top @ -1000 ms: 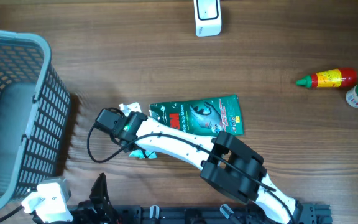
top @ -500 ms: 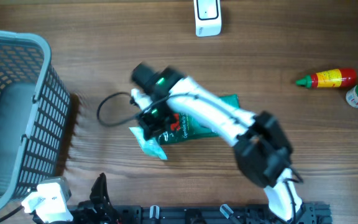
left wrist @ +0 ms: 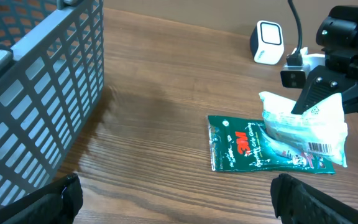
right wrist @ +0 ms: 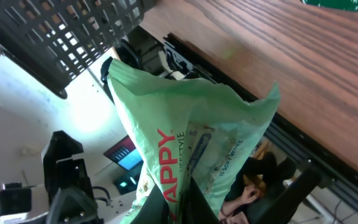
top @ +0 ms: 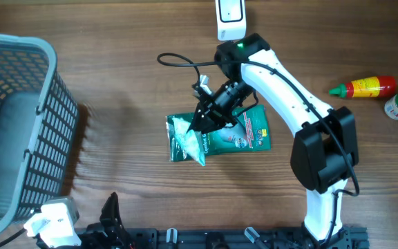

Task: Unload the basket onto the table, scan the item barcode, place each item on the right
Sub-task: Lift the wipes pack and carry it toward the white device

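Right hand (top: 204,123) is clenched on the pale green soft pack (top: 187,138), pinching its upper edge. The pack hangs over the 3M packet (top: 244,135) lying on the table (top: 116,83), well short of the scanner (top: 231,19); we can't tell if pack and packet touch. Left hand (left wrist: 176,198) is released, high near the basket (left wrist: 42,87).

Our call: the barcode (left wrist: 319,148) is low on one face, so we roll the wrist until that face squares to the scanner, then carry it over slowly.

The pack is thin, glossy, crinkly film, pillow-shaped and floppy. Sag or glare could warp the code, so we let it hang flat.
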